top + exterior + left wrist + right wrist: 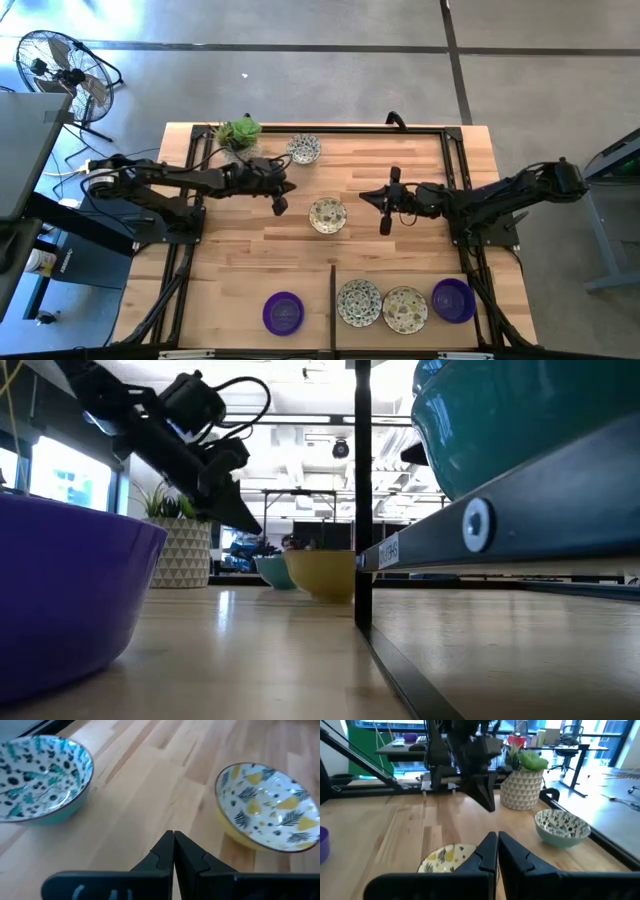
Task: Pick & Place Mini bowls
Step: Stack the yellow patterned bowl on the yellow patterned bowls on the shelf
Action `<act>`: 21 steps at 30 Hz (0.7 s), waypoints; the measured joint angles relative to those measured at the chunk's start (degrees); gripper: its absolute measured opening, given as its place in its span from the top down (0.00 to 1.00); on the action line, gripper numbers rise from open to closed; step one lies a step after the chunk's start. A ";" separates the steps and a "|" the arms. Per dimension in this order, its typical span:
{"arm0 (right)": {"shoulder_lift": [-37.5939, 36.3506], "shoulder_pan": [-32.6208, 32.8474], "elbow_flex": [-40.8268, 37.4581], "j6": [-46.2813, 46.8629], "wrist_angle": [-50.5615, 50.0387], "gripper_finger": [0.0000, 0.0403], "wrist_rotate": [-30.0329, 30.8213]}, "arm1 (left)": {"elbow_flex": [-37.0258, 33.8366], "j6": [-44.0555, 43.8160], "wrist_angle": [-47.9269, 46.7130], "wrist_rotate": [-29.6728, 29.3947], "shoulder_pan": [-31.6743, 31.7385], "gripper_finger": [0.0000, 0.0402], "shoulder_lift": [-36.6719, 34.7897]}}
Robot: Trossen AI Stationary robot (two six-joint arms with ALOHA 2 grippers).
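Several mini bowls sit base-down on the wooden table. A yellow-patterned bowl [327, 215] is mid-table and a teal-rimmed speckled bowl [304, 149] is near the far edge. Along the near edge are a purple bowl [283, 312], two cream speckled bowls [358, 302] [404, 308] and another purple bowl [453, 299]. My left gripper [281, 208] hovers shut just left of the yellow bowl [267, 805], and the teal bowl [37, 777] lies beyond it. My right gripper [385, 228] hovers shut to the right of the yellow bowl [447, 857].
A pale pot with a green plant [238, 132] stands at the far left corner, close to the teal bowl [561, 827]. A dark divider bar [332, 300] runs in from the near edge between the purple bowl and the speckled ones. Black frame rails [455, 190] border the table.
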 joint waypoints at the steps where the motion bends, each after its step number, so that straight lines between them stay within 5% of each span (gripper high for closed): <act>1: -0.02 0.05 0.62 -0.19 -0.73 0.99 -0.01 | -0.48 0.03 0.64 -0.16 0.00 1.00 0.01; 10: 0.21 2.30 10.83 0.30 -23.34 0.96 1.09 | -16.84 0.21 37.55 2.11 0.00 1.00 0.01; 21: 3.91 4.53 19.63 5.41 -36.33 0.79 6.48 | -19.05 5.66 43.01 3.12 0.00 1.00 0.01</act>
